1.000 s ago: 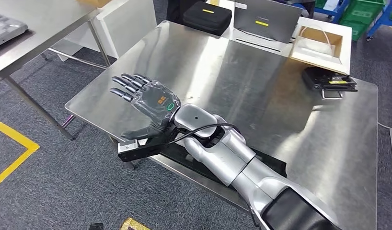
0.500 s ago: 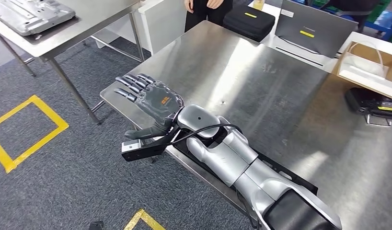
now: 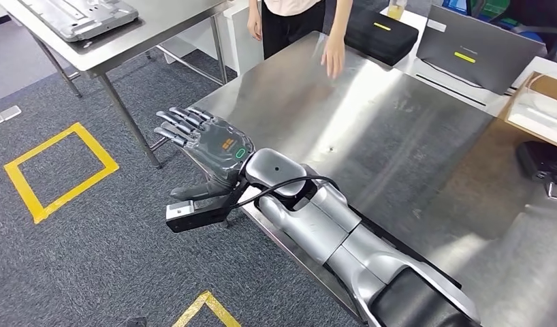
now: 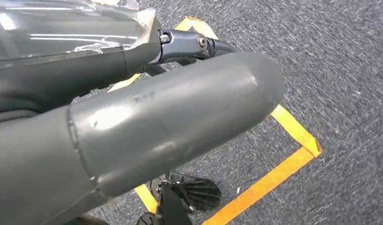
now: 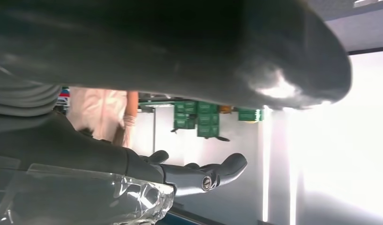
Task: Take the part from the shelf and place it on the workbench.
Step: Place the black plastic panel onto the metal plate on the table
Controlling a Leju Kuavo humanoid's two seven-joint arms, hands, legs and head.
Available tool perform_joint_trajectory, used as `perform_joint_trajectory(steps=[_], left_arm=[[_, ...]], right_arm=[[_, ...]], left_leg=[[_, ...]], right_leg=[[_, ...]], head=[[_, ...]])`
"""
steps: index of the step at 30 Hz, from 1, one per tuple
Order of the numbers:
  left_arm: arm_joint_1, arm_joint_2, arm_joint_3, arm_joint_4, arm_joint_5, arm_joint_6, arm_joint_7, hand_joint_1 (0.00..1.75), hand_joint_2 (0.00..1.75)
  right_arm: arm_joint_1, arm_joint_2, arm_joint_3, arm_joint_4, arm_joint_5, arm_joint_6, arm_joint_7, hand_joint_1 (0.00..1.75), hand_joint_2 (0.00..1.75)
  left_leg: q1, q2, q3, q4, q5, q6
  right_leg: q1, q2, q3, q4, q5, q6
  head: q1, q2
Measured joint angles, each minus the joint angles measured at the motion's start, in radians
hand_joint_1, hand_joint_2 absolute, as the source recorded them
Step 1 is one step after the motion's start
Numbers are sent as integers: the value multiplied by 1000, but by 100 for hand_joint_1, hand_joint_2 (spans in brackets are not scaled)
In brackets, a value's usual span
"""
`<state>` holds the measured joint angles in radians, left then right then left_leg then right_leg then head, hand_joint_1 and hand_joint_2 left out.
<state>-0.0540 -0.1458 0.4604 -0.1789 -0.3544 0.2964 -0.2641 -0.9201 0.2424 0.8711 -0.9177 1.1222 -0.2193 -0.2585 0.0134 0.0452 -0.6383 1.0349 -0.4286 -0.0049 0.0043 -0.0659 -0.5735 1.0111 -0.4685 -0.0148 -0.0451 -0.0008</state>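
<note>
A grey pressed-metal part (image 3: 78,13) lies on a steel side table (image 3: 146,30) at the far left. My right hand (image 3: 208,146) hovers just off the near-left corner of the steel workbench (image 3: 371,129), fingers spread and palm empty; in the right wrist view the right hand (image 5: 199,176) is held out with nothing in it. My left hand (image 4: 133,117) hangs over the grey carpet, its thumb and a straight finger showing, holding nothing.
A person (image 3: 293,20) stands at the workbench's far side with a hand (image 3: 333,58) over it. A black case (image 3: 385,34), a grey laptop (image 3: 480,54), a cardboard box (image 3: 541,102) and a black device (image 3: 545,160) line the far and right edges. Yellow tape (image 3: 58,170) marks the floor.
The camera has turned left: the workbench slid right in the picture, the side table with the part came further into view, and the person appeared. My right hand keeps its pose.
</note>
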Motion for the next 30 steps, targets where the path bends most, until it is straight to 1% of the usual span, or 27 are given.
perform_joint_trajectory(steps=[1,3,4,5,6,7,8,9,10,11,12,13,14,15,16,18,19,20,21,22,23,24,25,26,27,28,30], left_arm=[[-1,0,1,0,0,0,0,0,0],[1,0,3,0,0,0,0,0,0],[1,-1,4,0,0,0,0,0,0],[1,-1,5,0,0,0,0,0,0],[1,-2,5,0,0,0,0,0,0],[0,-2,6,0,0,0,0,0,0],[-1,-3,6,0,0,0,0,0,0],[0,-3,6,0,0,0,0,0,0],[1,-3,6,0,0,0,0,0,0],[1,-4,6,0,0,0,0,0,0],[1,-4,6,0,0,0,0,0,0],[1,-5,6,0,0,0,0,0,0],[1,-5,6,0,0,-1,0,0,0],[1,-5,6,0,0,-1,-1,0,0],[2,-5,6,0,0,-1,-1,0,0],[4,-5,6,0,0,-2,-1,0,0],[5,-5,7,0,0,-2,-1,0,0],[5,-4,7,0,0,-2,-1,0,0],[5,-4,7,0,0,-2,-1,0,0],[3,-4,7,0,0,-3,-2,0,0],[2,-4,6,0,-1,-4,-2,0,0],[2,-4,6,0,-1,-5,-2,0,0],[2,-4,6,0,-2,-6,-2,0,0],[2,-4,6,0,-2,-6,-2,0,0],[3,-4,6,0,-2,-7,-2,0,0],[2,-3,6,0,-2,-8,-3,0,0],[0,-2,6,0,-3,-9,-4,0,0]], right_arm=[[-1,1,0,0,0,0,0,0,0],[-2,3,0,0,-1,-1,0,0,0],[-3,4,0,0,-1,-1,0,0,0],[-4,4,-1,0,-1,-2,0,0,0],[-4,3,-1,1,-1,-2,0,0,0],[-3,1,-1,2,-1,-3,-1,0,0],[-1,-2,-1,4,-1,-3,-1,0,0],[2,-4,-1,6,-1,-3,-1,0,0],[4,-6,-1,7,-1,-3,-1,0,0],[6,-8,-1,8,-1,-3,-1,0,0],[6,-8,-1,8,-1,-3,-1,0,0],[5,-8,-1,8,-1,-3,-1,0,0],[4,-8,-1,8,-1,-3,-1,0,0],[4,-8,-1,9,-1,-3,-1,0,0],[3,-9,-1,9,-1,-3,-1,0,0],[2,-7,-1,9,-1,-3,-1,0,0],[1,-5,-1,9,-1,-3,-1,0,0],[-1,-2,-1,9,-1,-3,-1,0,0],[-3,0,-1,9,-1,-4,-1,0,0],[-5,1,-1,10,-1,-4,-2,0,0],[-5,1,-1,11,-1,-4,-2,0,0],[-4,0,-1,12,-1,-4,-2,0,0],[-2,0,-1,14,-1,-4,-2,0,0],[-1,-1,-1,15,-1,-4,-3,0,0],[0,-1,-1,16,-1,-4,-3,0,0],[-1,0,-1,16,-1,-4,-4,0,0],[-4,-1,-2,16,-1,-4,-4,0,0]], left_leg=[[-4,2,7,-14,-1,5],[-5,-17,8,-19,2,16],[-4,-24,10,-24,5,22],[-1,-31,13,-29,10,30],[1,-39,16,-33,13,35],[1,-47,16,-34,15,38],[1,-57,16,-33,15,39],[1,-67,16,-33,15,40],[1,-78,16,-33,15,40],[1,-89,16,-32,14,39],[2,-101,16,-31,14,38],[3,-111,16,-30,13,36],[2,-122,15,-26,11,31],[1,-129,13,-23,9,26],[2,-136,10,-21,9,20],[7,-144,6,-22,10,6],[9,-139,3,-19,7,0],[10,-125,-4,-4,-4,-4],[10,-106,-20,30,-24,-7],[9,-84,-46,85,-52,-9],[9,-70,-79,151,-82,-11],[10,-63,-110,211,-104,-13],[11,-60,-129,247,-111,-15],[11,-57,-130,246,-100,-15],[12,-51,-110,205,-74,-13],[12,-39,-74,140,-42,-10],[4,-8,-8,22,-3,-3]], right_leg=[[3,-6,1,0,-2,4],[6,-16,2,-1,-6,13],[5,-9,-1,8,-13,17],[3,6,-11,31,-26,19],[1,26,-32,77,-49,18],[-2,44,-61,141,-77,16],[-4,54,-96,212,-104,14],[-6,57,-126,269,-121,16],[-7,59,-142,294,-124,21],[-9,61,-137,276,-108,31],[-11,65,-115,221,-80,41],[-15,78,-83,146,-47,50],[-18,92,-52,79,-19,53],[-20,101,-32,34,-1,52],[-20,107,-22,13,6,47],[-16,98,-20,8,11,30],[-17,93,-18,5,13,23],[-19,87,-16,2,16,15],[-20,81,-14,-1,17,7],[-19,73,-12,-2,17,1],[-17,65,-11,-2,15,-4],[-14,55,-10,-2,14,-7],[-12,46,-10,-1,13,-9],[-11,38,-10,-1,12,-9],[-10,31,-9,-1,11,-9],[-9,24,-7,-1,10,-8],[-1,12,-5,0,5,-2]], head=[[2,0],[4,0],[5,0],[5,0],[6,0],[8,0],[8,0],[9,0],[9,0],[9,0],[9,0],[9,0],[10,0],[10,0],[10,0],[10,0],[10,0],[9,0],[6,0],[4,0],[2,0],[1,0],[2,0],[1,0],[1,0],[1,0],[1,0]])
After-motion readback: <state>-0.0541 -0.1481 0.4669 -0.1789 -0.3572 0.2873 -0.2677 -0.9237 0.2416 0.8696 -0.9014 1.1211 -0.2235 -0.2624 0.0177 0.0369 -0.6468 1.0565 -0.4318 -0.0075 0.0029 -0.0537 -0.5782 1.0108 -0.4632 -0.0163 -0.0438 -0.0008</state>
